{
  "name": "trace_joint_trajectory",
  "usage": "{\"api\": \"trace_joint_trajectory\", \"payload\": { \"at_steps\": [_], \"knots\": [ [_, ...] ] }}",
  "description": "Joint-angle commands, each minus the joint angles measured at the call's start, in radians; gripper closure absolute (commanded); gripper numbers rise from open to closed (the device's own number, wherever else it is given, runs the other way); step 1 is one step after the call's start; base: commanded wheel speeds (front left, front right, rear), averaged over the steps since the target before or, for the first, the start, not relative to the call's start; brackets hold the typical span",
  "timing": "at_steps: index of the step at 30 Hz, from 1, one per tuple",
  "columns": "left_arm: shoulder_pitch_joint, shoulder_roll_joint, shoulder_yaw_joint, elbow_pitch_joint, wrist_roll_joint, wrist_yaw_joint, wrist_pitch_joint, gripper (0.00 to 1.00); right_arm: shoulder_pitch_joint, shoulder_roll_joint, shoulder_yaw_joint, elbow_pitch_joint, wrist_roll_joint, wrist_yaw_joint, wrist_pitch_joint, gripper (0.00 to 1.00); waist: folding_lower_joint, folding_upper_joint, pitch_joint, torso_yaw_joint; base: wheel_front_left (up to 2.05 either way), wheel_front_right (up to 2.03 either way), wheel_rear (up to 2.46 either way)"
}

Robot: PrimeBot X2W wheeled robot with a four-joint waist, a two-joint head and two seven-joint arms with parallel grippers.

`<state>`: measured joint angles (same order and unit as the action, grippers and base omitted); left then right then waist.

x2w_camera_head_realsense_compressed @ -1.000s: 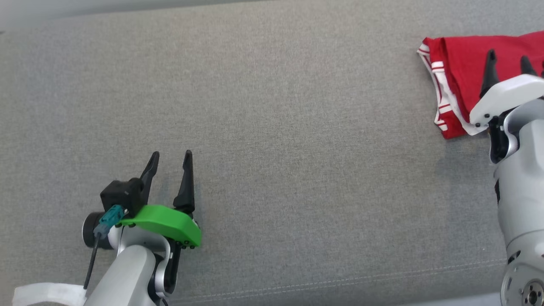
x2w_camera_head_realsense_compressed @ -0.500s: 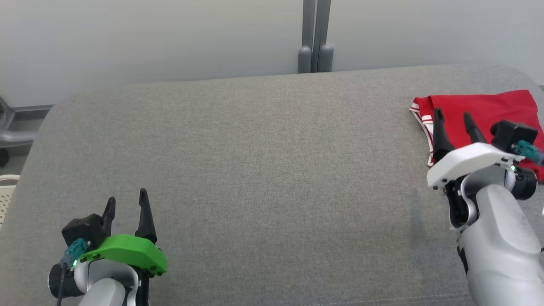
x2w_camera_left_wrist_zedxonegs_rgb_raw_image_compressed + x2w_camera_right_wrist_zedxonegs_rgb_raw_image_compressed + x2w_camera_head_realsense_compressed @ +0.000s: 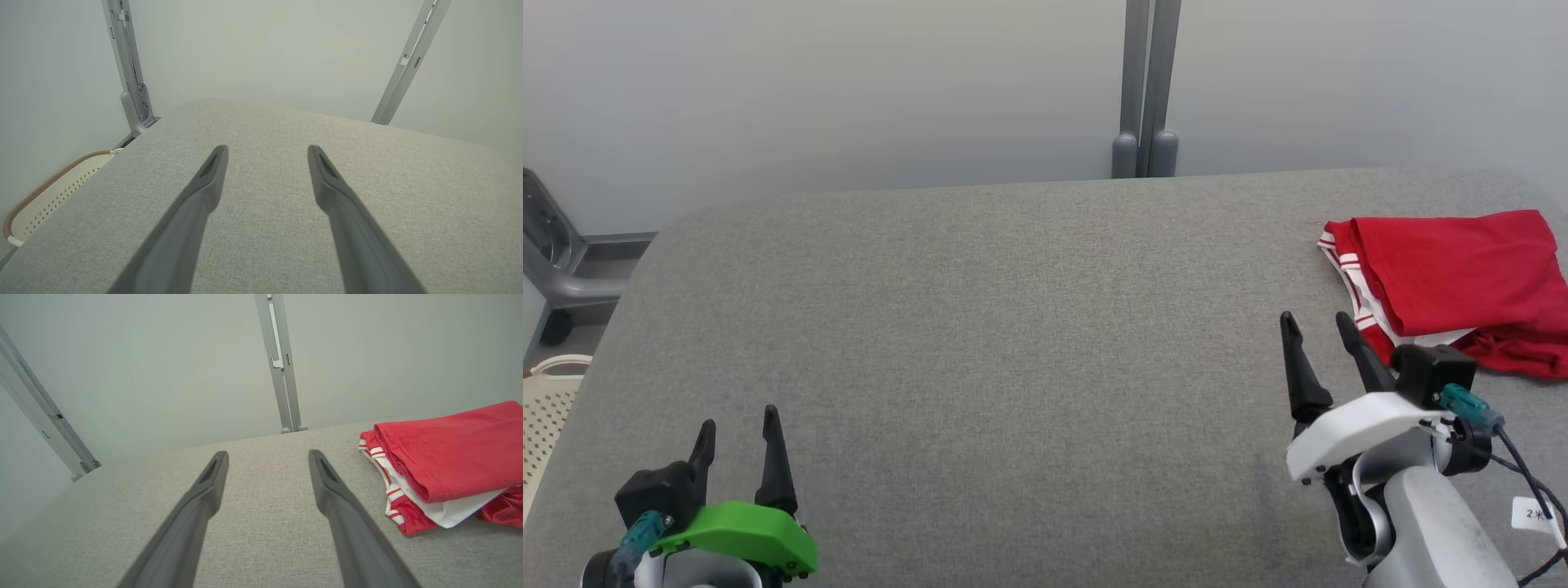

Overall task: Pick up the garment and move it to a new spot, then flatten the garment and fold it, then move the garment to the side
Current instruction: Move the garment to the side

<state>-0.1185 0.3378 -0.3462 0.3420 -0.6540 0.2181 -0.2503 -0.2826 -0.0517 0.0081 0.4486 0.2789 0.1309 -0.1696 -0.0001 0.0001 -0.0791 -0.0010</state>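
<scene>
While the folded garment lies apparently untouched, left end effector and right end effector gape empty.

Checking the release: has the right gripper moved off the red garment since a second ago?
Yes. The right gripper, earlier over the garment, now sits open off its near left corner, drawn back toward the robot.

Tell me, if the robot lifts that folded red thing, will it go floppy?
Probably floppy: the red garment is thin cloth in folded layers, so it would likely droop and unfold. It looks light; pushed, it may bunch on the grey cushion.
</scene>
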Motion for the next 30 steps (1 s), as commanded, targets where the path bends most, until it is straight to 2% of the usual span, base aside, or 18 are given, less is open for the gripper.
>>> {"api": "trace_joint_trajectory", "payload": {
  "at_steps": [1,4,5,7,14,22,30],
  "knots": [
    [0.028,-0.003,0.013,-0.018,0.012,-0.011,-0.01,0.0,0.034,0.0,0.021,-0.025,0.001,-0.001,-0.016,0.0,0.0001,-0.0001,-0.001,0.0,0.0,0.0,0.0],
    [0.063,-0.023,0.052,-0.065,0.02,-0.041,-0.016,0.0,0.078,-0.001,0.042,-0.058,0.018,-0.001,-0.043,0.0,0.0001,-0.0001,-0.001,0.002,0.0,0.0,0.0],
    [0.091,-0.04,0.09,-0.098,0.038,-0.07,-0.015,0.0,0.103,-0.001,0.044,-0.07,0.025,-0.001,-0.058,0.0,0.0001,-0.0001,-0.001,0.005,0.0,0.0,0.0],
    [0.12,-0.062,0.122,-0.12,0.064,-0.098,-0.015,0.0,0.124,0.0,0.044,-0.082,0.018,-0.001,-0.068,0.0,0.0001,-0.0001,0.0,0.008,0.0,0.0,0.0],
    [0.179,-0.121,0.205,-0.147,0.149,-0.176,-0.015,0.0,0.181,-0.001,0.007,-0.118,-0.076,-0.001,-0.091,0.0,0.0001,-0.0001,0.008,0.018,0.0,0.0,0.0],
    [0.206,-0.158,0.243,-0.104,0.215,-0.22,-0.015,0.0,0.226,0.0,-0.038,-0.12,-0.096,-0.001,-0.097,0.0,0.0001,-0.0001,0.013,0.019,0.0,0.0,0.0],
    [0.199,-0.178,0.264,-0.062,0.258,-0.238,-0.015,0.0,0.238,0.0,-0.03,-0.12,-0.095,-0.001,-0.095,0.0,0.0001,-0.0001,0.014,0.014,0.0,0.0,0.0]
  ]
}}
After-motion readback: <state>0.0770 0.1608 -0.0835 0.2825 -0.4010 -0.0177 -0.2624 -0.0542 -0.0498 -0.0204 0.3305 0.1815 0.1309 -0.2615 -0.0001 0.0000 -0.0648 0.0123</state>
